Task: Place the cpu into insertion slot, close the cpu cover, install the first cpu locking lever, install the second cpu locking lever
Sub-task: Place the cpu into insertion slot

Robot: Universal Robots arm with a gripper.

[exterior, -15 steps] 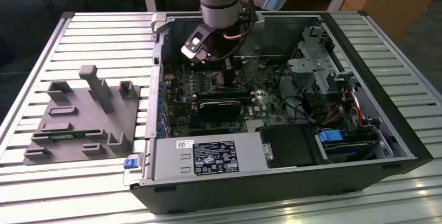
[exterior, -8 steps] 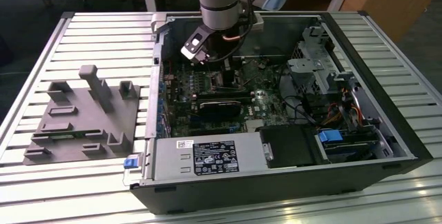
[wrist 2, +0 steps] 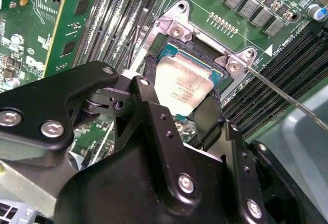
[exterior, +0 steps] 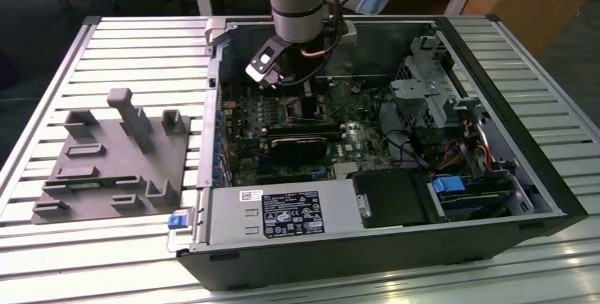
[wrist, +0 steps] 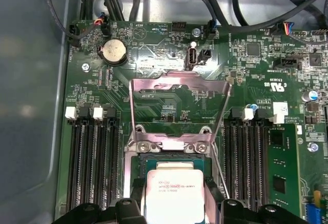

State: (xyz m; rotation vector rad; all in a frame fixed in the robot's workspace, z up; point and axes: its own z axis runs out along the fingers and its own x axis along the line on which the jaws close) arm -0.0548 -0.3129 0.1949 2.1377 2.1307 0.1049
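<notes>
Cpu [wrist 2: 180,86] is pinched by two opposite edges between the black fingers [wrist 2: 207,119] of the hand [wrist 2: 183,84], directly over the insertion slot [wrist 2: 155,44] on the green board. You cannot tell from either wrist view whether it is fully seated or riding a little proud. The exterior view places the hand [exterior: 298,99] deep inside the open computer case [exterior: 553,177], which lies on the slatted worktop [exterior: 122,51]. Main risk, by judgement: if the cpu is canted or slightly off square when you let go, it could drop onto the socket contacts at an angle and bend them, or a finger could drag it sideways on the way out. The cpu cover [wrist: 179,84] stands open and upright just behind the slot; a knock from the hand could swing it down onto an unseated chip. A thin wire lever [wrist 2: 287,98] angles out to one side, close enough to snag. Chip itself: flat, square, dull silver top with faint print and a narrow green margin.
</notes>
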